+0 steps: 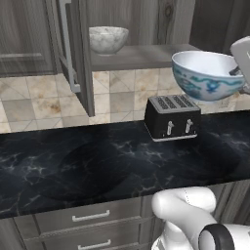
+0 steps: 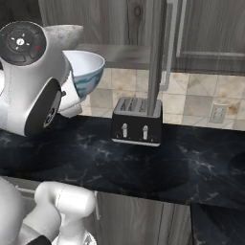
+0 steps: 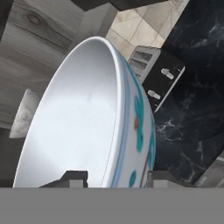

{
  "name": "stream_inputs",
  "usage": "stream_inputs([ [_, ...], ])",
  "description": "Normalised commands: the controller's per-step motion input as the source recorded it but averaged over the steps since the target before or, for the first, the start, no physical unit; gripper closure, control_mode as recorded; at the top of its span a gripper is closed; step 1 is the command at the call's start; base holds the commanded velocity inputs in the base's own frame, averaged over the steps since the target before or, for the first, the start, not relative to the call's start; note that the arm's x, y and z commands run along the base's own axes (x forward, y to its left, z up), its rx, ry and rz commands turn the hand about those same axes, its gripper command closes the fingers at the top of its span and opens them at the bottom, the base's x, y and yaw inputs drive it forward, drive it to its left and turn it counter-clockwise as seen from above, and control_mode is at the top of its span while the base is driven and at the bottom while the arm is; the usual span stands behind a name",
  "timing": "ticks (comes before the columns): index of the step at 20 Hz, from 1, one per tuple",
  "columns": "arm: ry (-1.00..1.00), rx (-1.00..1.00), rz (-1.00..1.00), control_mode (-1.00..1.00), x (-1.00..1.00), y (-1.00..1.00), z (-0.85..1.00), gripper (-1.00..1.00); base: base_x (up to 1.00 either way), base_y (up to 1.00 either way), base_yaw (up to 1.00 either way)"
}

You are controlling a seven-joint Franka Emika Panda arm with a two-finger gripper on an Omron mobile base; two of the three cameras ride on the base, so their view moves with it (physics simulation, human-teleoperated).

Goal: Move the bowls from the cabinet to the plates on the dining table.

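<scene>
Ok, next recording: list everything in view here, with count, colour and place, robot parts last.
patterned bowl: one, white with blue-teal pattern, held in the air above the counter, out of the cabinet, rim between the fingers
marbled bowl: one, whitish-grey, on the cabinet shelf
cabinet: one, dark grey-brown wood grain, on the wall, door open
toaster: one, black, silver levers, on the counter below the shelf
counter: one, black marble with white veins
drawers: grey, silver handles, under the counter
wall outlet: one, pale, on the tiled wall
gripper: one, dark fingertips, shut on the patterned bowl's rim
arm: one, white with dark joints
</scene>
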Motion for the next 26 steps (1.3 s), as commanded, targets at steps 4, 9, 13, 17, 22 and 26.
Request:
stream_inputs([
  [4, 0.0, 0.0, 0.02, -1.0, -0.47, 0.22, -0.44, 1.0, 0.0, 0.0, 0.0],
  [9, 0.0, 0.0, 0.01, -1.0, -0.17, 0.29, -0.44, 1.0, 0.0, 0.0, 0.0],
  [13, 0.0, 0.0, 0.0, -1.0, 0.0, 0.0, 0.0, 1.0, 0.0, 0.0, 0.0],
  [17, 0.0, 0.0, 0.0, -1.0, 0.0, 0.0, 0.0, 1.0, 0.0, 0.0, 0.0],
  [22, 0.0, 0.0, 0.0, -1.0, 0.0, 0.0, 0.0, 1.0, 0.0, 0.0, 0.0],
  [26, 0.0, 0.0, 0.0, -1.0, 0.0, 0.0, 0.0, 1.0, 0.0, 0.0, 0.0],
])
